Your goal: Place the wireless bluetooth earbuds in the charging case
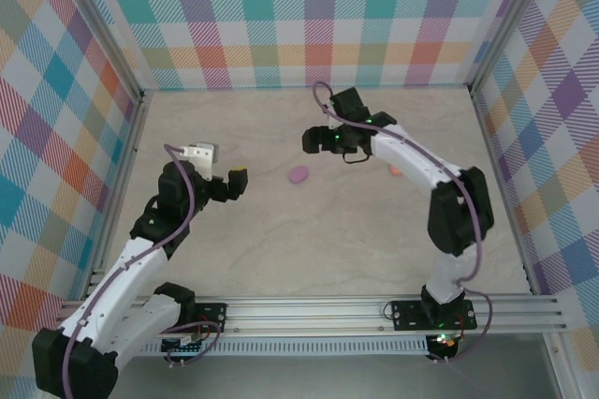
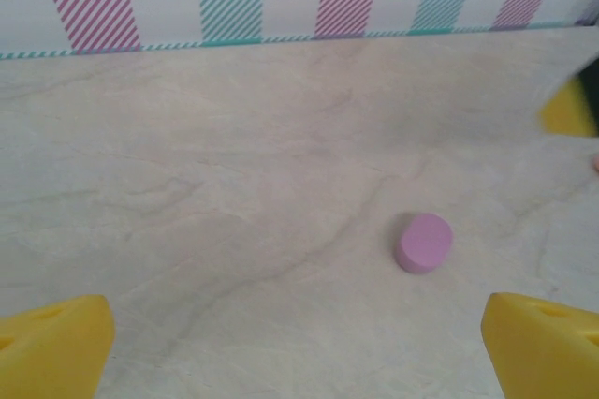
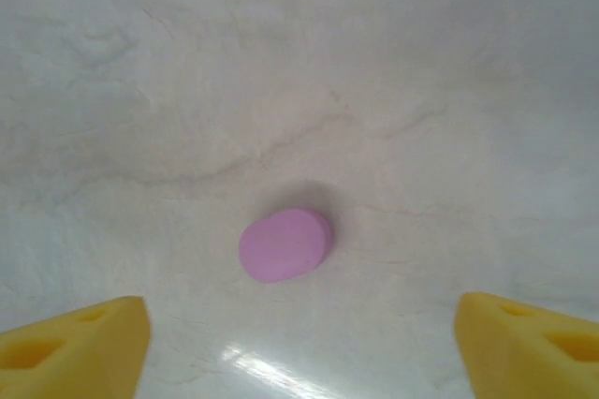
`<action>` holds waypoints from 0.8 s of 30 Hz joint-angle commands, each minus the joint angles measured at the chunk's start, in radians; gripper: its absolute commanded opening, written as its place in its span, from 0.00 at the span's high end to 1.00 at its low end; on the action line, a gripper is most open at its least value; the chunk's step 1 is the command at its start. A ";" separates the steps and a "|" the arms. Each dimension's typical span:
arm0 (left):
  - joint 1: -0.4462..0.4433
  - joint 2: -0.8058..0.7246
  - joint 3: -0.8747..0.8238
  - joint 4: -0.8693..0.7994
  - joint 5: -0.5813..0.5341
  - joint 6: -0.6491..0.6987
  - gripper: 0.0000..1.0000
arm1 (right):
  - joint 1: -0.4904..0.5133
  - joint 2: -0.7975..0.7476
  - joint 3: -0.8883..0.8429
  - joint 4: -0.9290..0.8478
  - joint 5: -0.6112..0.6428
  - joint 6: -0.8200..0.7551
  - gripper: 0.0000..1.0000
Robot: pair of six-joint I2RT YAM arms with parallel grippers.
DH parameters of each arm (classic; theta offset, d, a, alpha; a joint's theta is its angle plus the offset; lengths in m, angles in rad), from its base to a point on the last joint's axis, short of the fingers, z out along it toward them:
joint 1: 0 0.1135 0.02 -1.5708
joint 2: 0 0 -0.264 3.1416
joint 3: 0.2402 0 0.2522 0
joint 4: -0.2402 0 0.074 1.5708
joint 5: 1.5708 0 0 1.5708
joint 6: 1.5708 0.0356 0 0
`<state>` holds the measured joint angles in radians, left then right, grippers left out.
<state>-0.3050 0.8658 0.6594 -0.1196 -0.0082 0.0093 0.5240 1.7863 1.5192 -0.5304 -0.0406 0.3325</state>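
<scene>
A lilac-purple oval charging case (image 1: 299,174) lies flat on the pale table, its top smooth and closed as far as I can tell. In the right wrist view the case (image 3: 284,244) sits just ahead of my right gripper (image 3: 299,352), which hovers above it, open with nothing between its yellow fingertips (image 3: 84,343). From above, the right gripper (image 1: 312,141) hangs just behind the case. My left gripper (image 1: 236,184) stands open to the left of the case (image 2: 424,243), apart from it. The earbuds are out of view.
A small orange thing (image 1: 395,170) peeks out beside the right arm; I cannot tell what it is. Checked walls (image 1: 309,15) close in the table at the back and both sides. Bare tabletop (image 1: 309,240) lies between the arms.
</scene>
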 commanded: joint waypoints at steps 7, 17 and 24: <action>0.088 0.152 -0.062 0.245 -0.098 0.025 0.00 | -0.128 -0.300 -0.285 0.190 0.285 -0.118 0.00; 0.138 0.331 -0.202 0.573 -0.278 0.032 0.00 | -0.412 -0.597 -0.727 0.538 0.458 -0.100 0.00; 0.148 0.446 -0.265 0.765 -0.281 0.047 0.00 | -0.507 -0.622 -1.004 0.903 0.434 -0.291 0.00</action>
<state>-0.1726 1.2892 0.4133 0.4953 -0.2680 0.0429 0.0299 1.1542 0.5339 0.1692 0.3931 0.1268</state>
